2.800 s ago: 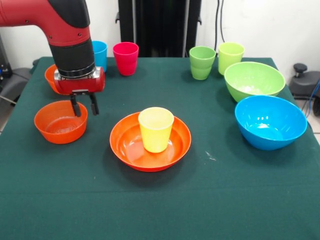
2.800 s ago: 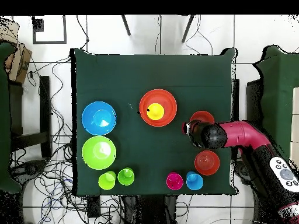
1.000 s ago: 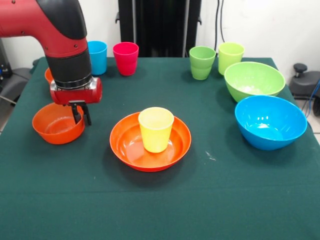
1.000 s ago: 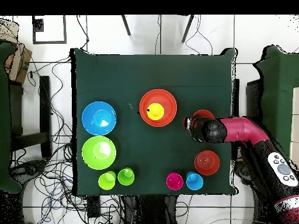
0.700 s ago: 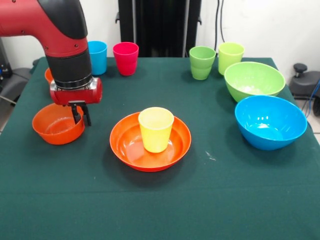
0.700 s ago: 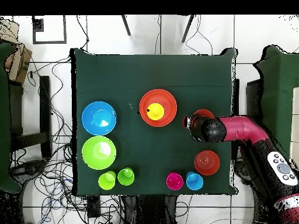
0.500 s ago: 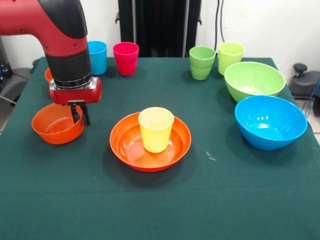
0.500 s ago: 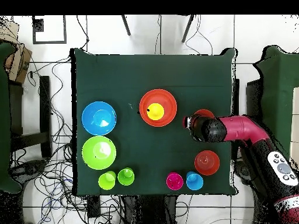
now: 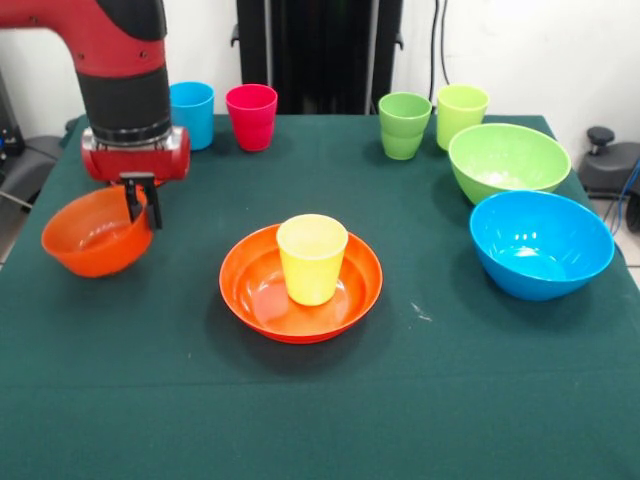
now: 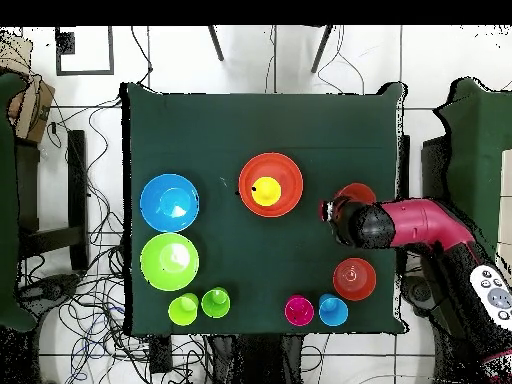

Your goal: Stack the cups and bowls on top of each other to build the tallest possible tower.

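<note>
**Gripper clamped on small orange bowl rim**

Gripper [image 9: 140,203] has its jaws pinched narrow over the right rim of a small orange bowl [image 9: 92,232], one finger inside, one outside. Bowl hangs tilted, at the table's [image 9: 400,400] left edge in the front view. Wide orange bowl [image 9: 300,285] sits mid-table with the yellow cup [image 9: 312,258] upright inside it. Second small orange bowl [image 10: 354,278] rests near the sky blue cup [image 9: 191,114] and pink cup [image 9: 251,116].

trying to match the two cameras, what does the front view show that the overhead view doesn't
Front view only: the gripper shut on the rim of the small orange plastic bowl, holding it tilted above the green cloth table.

Overhead view only: the second small orange bowl, whole, near the sky blue cup.

Both: the yellow plastic cup standing in the wide orange bowl.
</note>
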You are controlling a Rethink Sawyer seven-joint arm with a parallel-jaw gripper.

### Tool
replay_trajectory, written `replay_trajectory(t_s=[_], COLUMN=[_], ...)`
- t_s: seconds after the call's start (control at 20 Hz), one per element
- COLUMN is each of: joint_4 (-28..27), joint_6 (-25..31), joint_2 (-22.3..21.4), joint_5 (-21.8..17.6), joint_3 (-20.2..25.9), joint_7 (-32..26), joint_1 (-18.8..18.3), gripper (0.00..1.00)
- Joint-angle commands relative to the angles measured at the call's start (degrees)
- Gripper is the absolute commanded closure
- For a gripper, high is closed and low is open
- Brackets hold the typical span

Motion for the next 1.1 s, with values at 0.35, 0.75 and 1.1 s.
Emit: replay_trajectory(t_s=[0.35, 0.75, 1.1], joint_4=[11.67, 13.71, 12.21], joint_6=[0.08, -3.43, -4.25], joint_2=[-13.85, -17.45, -17.58], joint_5=[1.16, -1.03, 0.28], joint_3=[-4.03, -11.25, -16.47], joint_7=[2.02, 12.48, 17.18], joint_1=[5.89, 14.8, 22.68], gripper=[1.0, 1.0, 1.0])
